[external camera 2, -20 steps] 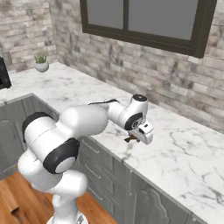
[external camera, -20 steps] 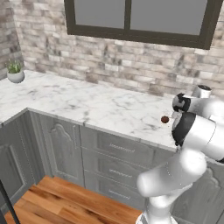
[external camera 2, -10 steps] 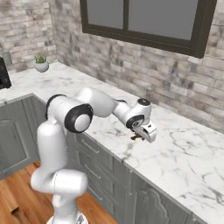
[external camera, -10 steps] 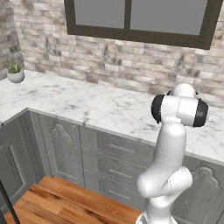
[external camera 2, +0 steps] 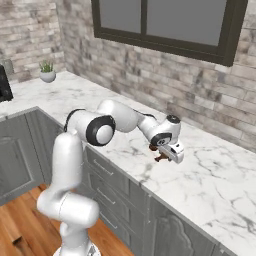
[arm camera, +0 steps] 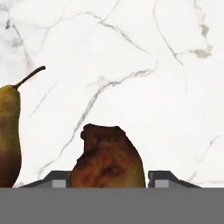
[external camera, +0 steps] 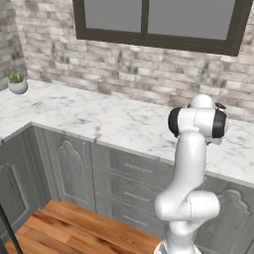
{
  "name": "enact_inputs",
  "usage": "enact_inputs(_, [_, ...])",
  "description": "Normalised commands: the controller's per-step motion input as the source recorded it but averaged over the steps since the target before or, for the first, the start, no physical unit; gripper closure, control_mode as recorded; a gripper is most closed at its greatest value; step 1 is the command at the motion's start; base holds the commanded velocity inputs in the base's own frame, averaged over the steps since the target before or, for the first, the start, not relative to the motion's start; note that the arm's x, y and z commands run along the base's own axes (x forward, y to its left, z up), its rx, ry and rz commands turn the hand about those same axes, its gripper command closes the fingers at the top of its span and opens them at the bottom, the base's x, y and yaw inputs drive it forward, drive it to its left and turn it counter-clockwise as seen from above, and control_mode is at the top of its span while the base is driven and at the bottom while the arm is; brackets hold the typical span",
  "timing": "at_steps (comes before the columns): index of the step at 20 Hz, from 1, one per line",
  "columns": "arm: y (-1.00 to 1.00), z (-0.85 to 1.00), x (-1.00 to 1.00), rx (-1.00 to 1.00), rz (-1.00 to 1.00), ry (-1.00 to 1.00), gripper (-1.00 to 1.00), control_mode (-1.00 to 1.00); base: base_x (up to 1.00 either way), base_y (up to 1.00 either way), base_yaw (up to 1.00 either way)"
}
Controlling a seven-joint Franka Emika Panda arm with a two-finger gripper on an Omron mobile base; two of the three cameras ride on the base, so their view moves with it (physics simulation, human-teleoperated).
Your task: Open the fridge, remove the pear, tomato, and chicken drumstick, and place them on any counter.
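Hand view is showing the pincer (arm camera: 108, 180) straddling the brown chicken drumstick (arm camera: 108, 158) on the marble table (arm camera: 144, 65); whether it is gripping, I cannot tell. Pear (arm camera: 8, 135) is lying beside.

Left base view looks forward and down from behind the arm's left, across the table (external camera: 99, 124) to the brick wall (external camera: 124, 64). Right base view covers the same table (external camera 2: 215, 175) and wall from the right. Hand view points close along the end effector (arm camera: 107, 177) onto the tabletop.
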Motion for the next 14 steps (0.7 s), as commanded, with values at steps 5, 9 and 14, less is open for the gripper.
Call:
enact_inputs(5, [0.29,0.28,-0.10,-0.02,0.00,-0.12,-1.00,-1.00,0.00,0.00,0.00])
enact_inputs(9, [0.50,0.83,-0.50,-0.08,0.00,-0.16,-1.00,-1.00,0.00,0.00,0.00])
enact_inputs(14, [0.64,1.00,-0.94,-0.17,0.00,-0.21,-1.00,-1.00,0.00,0.00,0.00])
